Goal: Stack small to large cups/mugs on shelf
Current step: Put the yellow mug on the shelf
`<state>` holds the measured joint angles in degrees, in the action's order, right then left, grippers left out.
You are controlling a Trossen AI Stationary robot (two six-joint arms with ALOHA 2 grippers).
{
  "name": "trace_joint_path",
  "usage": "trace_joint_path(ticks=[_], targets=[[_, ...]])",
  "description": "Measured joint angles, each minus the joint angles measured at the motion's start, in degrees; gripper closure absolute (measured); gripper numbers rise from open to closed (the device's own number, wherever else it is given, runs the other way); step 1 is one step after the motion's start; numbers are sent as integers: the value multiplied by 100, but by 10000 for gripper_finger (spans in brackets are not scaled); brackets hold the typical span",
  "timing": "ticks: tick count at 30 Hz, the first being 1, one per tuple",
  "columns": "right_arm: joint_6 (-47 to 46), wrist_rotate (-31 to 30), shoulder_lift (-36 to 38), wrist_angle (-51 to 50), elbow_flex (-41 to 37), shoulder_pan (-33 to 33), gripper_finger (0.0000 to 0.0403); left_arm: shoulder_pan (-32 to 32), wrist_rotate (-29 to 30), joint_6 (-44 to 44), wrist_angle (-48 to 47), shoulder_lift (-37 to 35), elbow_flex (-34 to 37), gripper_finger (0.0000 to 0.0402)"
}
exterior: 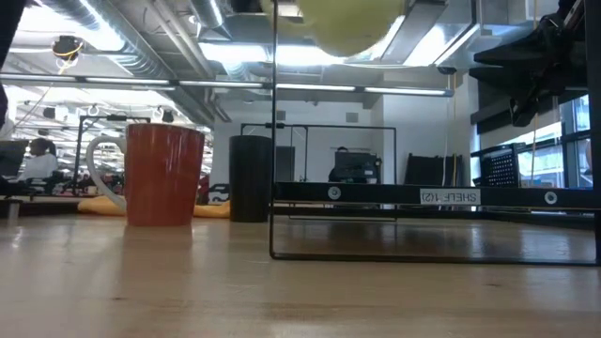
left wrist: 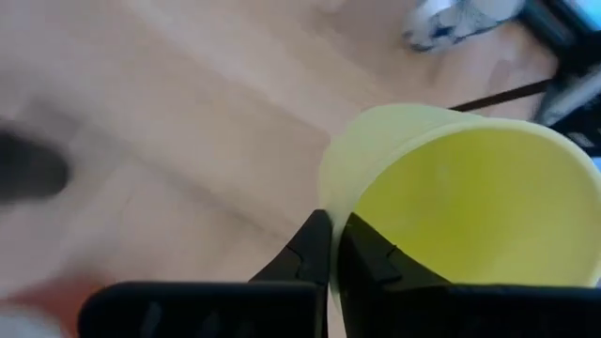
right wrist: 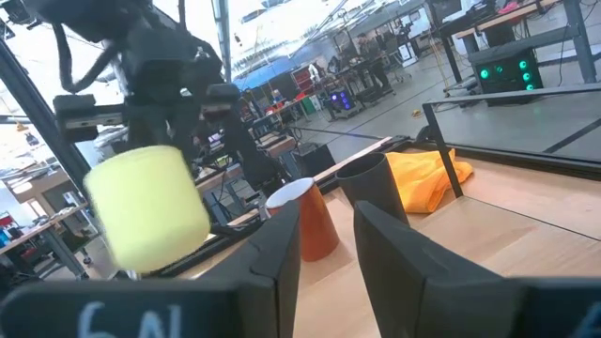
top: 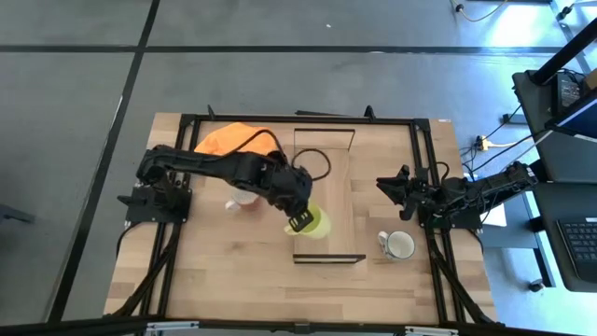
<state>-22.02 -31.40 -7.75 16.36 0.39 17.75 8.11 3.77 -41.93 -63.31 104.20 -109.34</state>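
The left gripper (top: 300,221) is seen closed on the rim of a yellow-green ceramic mug (top: 315,222), one dark finger (left wrist: 302,255) outside the wall and the other inside the bowl. The mug (left wrist: 460,192) is carried in the air, clear of the wood; in the low view only its rounded underside (exterior: 349,23) is seen at the upper edge, above the thin dark frame. From above, it is held over the near-left part of the long narrow light-wood shelf board (top: 331,210), close to its near dark frame end.

Beside the left arm, on the larger wooden tabletop (top: 224,271), a white mug with a reddish-brown outside (exterior: 161,175) is stood upright, and a black cylindrical cup (exterior: 250,178) is placed just beyond it. A crumpled orange cloth (top: 229,140) is laid at the far-left side of the table.

The right gripper (top: 384,185) is held off to the right of the shelf, its two dark fingers (right wrist: 272,258) parted with nothing between them. A white mug (top: 397,245) is stood upright on the tabletop near the right arm, just right of the shelf's near end.
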Motion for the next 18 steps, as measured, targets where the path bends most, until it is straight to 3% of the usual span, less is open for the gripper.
trace_joint_path(ticks=[5,18], targets=[[0,2,-2,-11,1,1,298,-102,-398,590,231,252,17,400],[0,0,-7,-122,1,1,298,-222,-728,1355,652,895,15,400]])
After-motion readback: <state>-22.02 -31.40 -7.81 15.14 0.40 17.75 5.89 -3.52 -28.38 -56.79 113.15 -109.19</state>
